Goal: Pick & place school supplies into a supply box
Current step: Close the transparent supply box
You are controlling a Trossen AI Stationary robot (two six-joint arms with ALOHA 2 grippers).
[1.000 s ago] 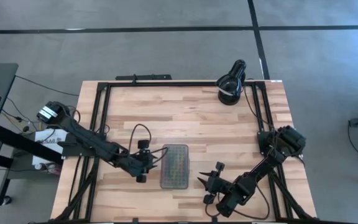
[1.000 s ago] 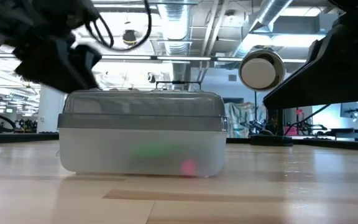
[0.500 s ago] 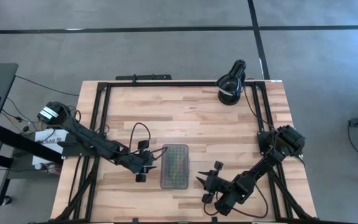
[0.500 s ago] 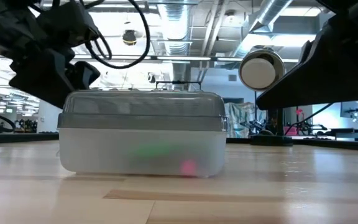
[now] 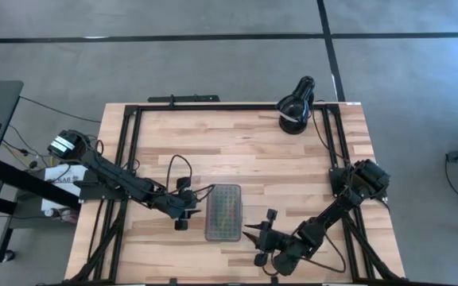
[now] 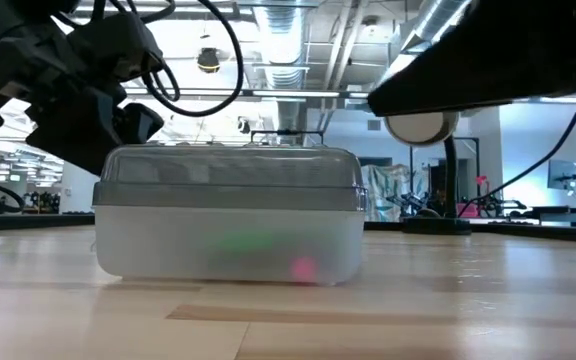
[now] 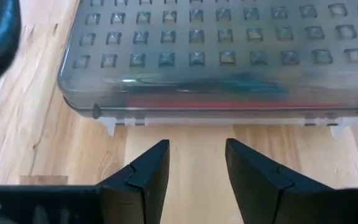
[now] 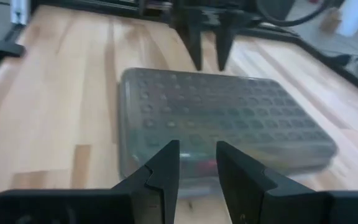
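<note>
High view: the supply box (image 5: 223, 212) sits low and centre on the table (image 5: 237, 151), lid down, colours showing through it. The left gripper (image 5: 186, 210) hangs just beside its left edge, the right gripper (image 5: 254, 242) just off its lower right corner. No loose supplies are visible on the wood; a black lamp (image 5: 296, 106) stands at the upper right.

Low view: the box (image 6: 228, 215) fills mid-frame, shut, with green and pink school supplies (image 6: 266, 252) blurred inside.

Left wrist view: the left gripper (image 7: 196, 165) is narrowly parted, holding nothing, aimed at the box's hinge side (image 7: 219, 56).

Right wrist view: the right gripper (image 8: 196, 163) is likewise narrowly parted and empty, facing the box (image 8: 222, 115).

Judging by this, the work looks unfinished, with the arms closing in on the shut box.
</note>
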